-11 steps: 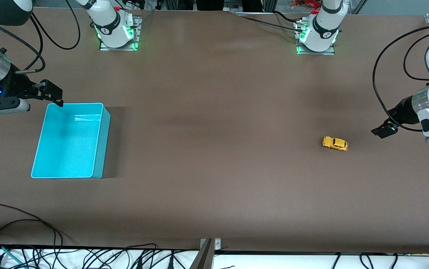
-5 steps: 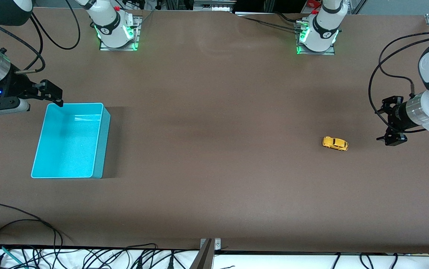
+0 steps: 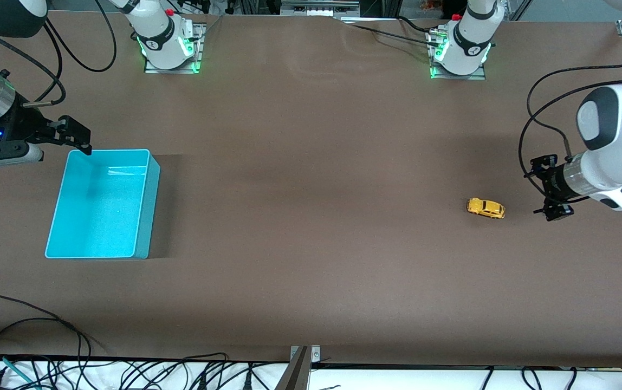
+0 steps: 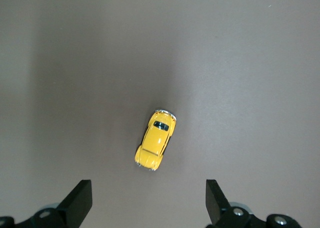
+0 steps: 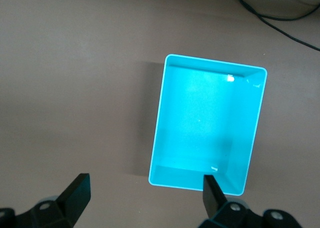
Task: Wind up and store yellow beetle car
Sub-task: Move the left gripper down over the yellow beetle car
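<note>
**Car well below left gripper, long axis near in line with approach**

Car: yellow beetle car point(image 3: 486, 208) upright on bare table point(image 3: 311, 227), toward left arm's end, well apart from turquoise bin point(image 3: 143, 206) at right arm's end; bin empty. Left gripper point(image 3: 552, 187) still high, off from car on the side toward that arm's end of the table; fingers spread wide, nothing between them. In left wrist view, car point(image 4: 155, 139) ahead of the spread fingertips point(image 4: 80, 200), roughly centred between them, long axis slightly skewed from the approach line; so jaws set to close across the narrow body once advanced over it, judged. Right gripper point(image 3: 75, 135) waiting over bin's rim, spread, holding nothing; far from car. Left arm clearly nearer; pick falls to it. Winding not yet begun.
</note>
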`<state>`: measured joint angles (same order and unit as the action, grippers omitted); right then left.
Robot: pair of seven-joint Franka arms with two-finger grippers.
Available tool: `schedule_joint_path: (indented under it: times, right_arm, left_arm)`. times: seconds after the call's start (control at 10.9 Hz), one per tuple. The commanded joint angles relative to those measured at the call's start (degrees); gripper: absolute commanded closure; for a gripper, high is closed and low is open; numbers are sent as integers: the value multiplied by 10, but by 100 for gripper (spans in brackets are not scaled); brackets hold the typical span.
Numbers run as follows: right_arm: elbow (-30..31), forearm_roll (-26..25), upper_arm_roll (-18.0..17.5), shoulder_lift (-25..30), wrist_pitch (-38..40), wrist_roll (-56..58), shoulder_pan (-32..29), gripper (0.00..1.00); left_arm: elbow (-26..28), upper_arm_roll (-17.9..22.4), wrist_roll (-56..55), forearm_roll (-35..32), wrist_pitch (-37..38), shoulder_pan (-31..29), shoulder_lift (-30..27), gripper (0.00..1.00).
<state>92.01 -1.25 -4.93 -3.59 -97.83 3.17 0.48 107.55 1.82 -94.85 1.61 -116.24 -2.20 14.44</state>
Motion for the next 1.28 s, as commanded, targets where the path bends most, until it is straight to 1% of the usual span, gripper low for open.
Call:
schedule_joint_path:
  times: [0.0, 0.18, 0.28, 0.46, 0.73, 0.83, 1.01, 1.19]
  right_arm:
    - [-16, 7, -1, -5, 11, 3, -2, 0]
    - [-16, 7, -1, -5, 11, 3, -2, 0]
    - [-16, 7, -1, -5, 11, 3, -2, 0]
    - [-16, 7, -1, -5, 10, 2, -2, 0]
    - [-16, 7, -1, -5, 8, 2, -2, 0]
    - [-16, 7, -1, -5, 8, 3, -2, 0]
    - [-16, 6, -1, -5, 8, 3, -2, 0]
    - [-16, 5, -1, -5, 7, 2, -2, 0]
  left_arm:
    - [50, 0, -15, -8, -79, 6, 21, 0]
    - [112, -8, -5, -10, -166, 11, 25, 0]
    - [122, -10, 4, -11, -193, 15, 37, 0]
    - [122, -16, 59, -19, -203, 27, 71, 0]
    - [122, -16, 122, -20, -210, 22, 93, 0]
    - [121, -16, 128, -19, -211, 18, 94, 0]
    - [122, -16, 123, -19, -238, 5, 97, 0]
    - [119, -16, 123, -19, -272, 4, 116, 0]
